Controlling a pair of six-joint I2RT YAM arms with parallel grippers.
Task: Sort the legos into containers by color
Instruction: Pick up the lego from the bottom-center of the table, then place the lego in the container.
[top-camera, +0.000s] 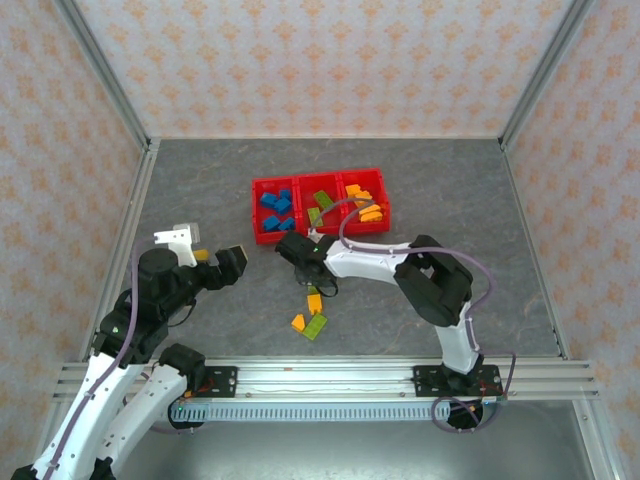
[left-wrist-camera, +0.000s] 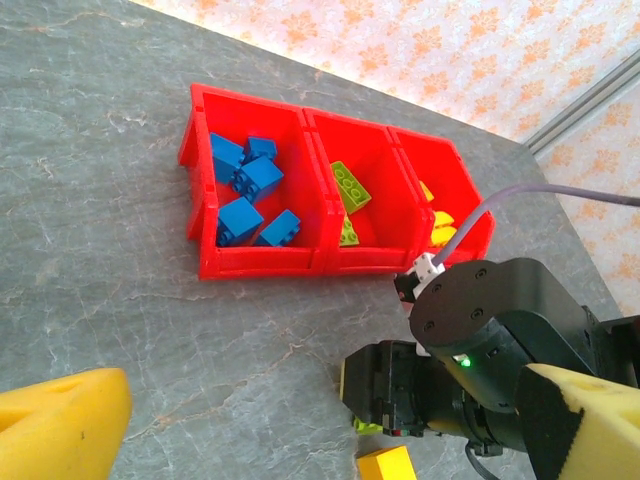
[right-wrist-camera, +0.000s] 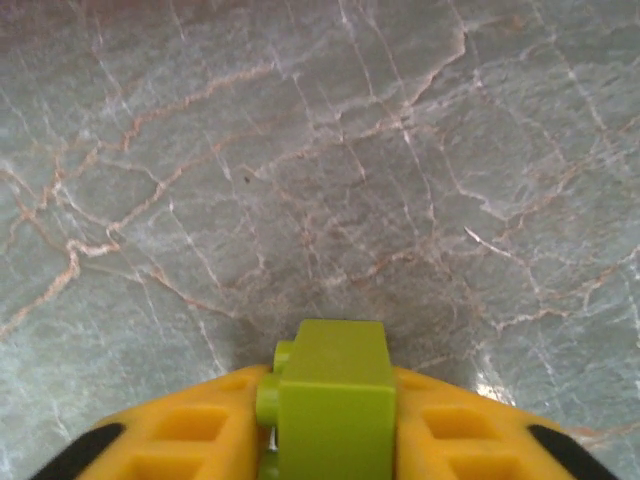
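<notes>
Right end effector (top-camera: 298, 250) is clamped on a lime-green studded plastic brick (right-wrist-camera: 335, 400), just in front of the bright red three-compartment plastic bin row (top-camera: 320, 181). Left end effector (top-camera: 205, 255) hangs empty with its fingers spread, to the left of those bins over the grey marbled worktop (top-camera: 200, 190).

The green lego (right-wrist-camera: 335, 400) is cut off by the bottom edge.

Left arm (top-camera: 160, 285) and right arm (top-camera: 365, 262): white links, black joint housings, black base plates. Grey cable (top-camera: 347, 212) looped along each arm; white plug (left-wrist-camera: 421, 270) on the right one. Fingers (right-wrist-camera: 190, 435) yellow, with square recesses. Green light (left-wrist-camera: 465, 361) on the right arm's black housing.
</notes>
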